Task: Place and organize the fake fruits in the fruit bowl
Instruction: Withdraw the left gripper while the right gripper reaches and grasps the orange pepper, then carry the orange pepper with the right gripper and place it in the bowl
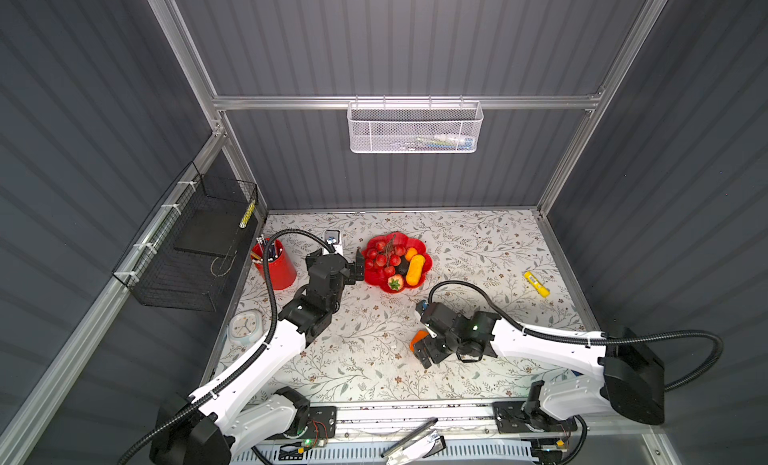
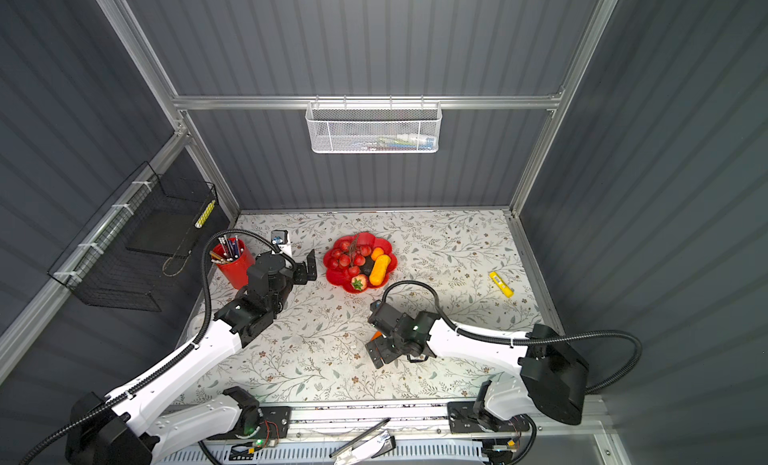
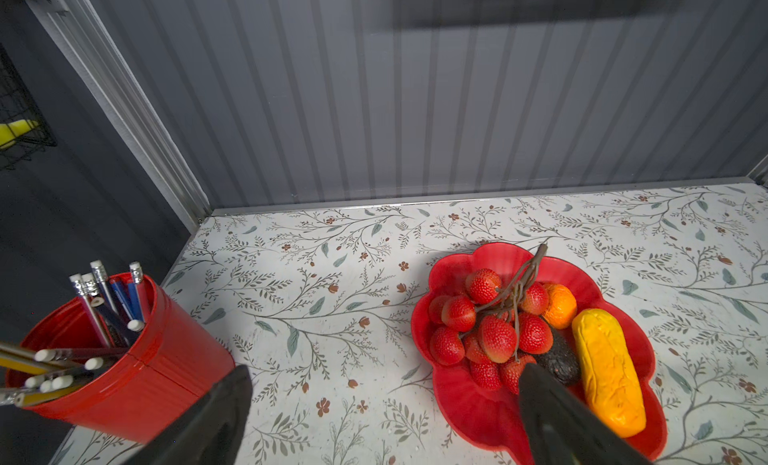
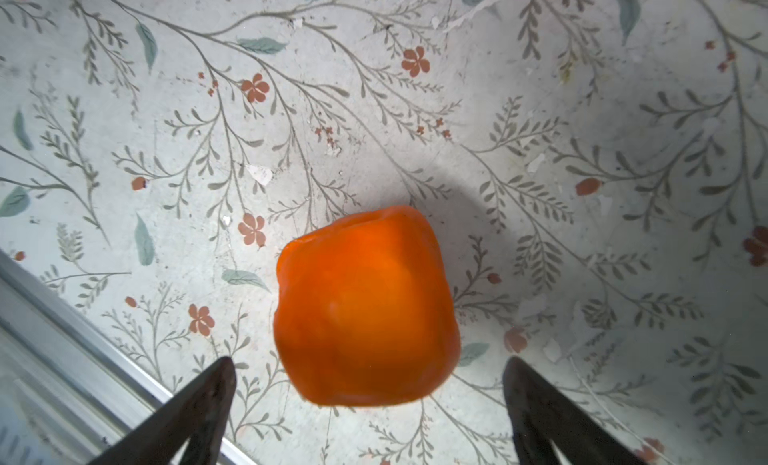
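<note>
**Item:** orange pepper-like fruit (image 4: pixel 368 309). Glossy, lumpy, blocky. It sits on the flowered table (image 4: pixel 582 109) toward the front, well apart from the fruit bowl (image 3: pixel 461 404). No clear long axis; a dimpled face is turned up at my wrist.

**My right gripper** (image 4: pixel 370 361): angled down over it, fingers spread wide to either side, not touching.

**My left gripper** (image 3: pixel 384 369): spread, empty, just beside the bowl's left rim.

**In the bowl:** red berries (image 3: pixel 490 325), small orange (image 3: pixel 560 305), avocado (image 3: pixel 557 359), strawberry (image 1: pixel 395 282), and yellow-orange squash (image 3: pixel 609 371) lying flat, long axis front to back.

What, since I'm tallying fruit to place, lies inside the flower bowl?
A berry bunch, strawberry, small orange, yellow squash-like fruit and avocado partly hidden among them. Centre of the bowl is covered.
</note>
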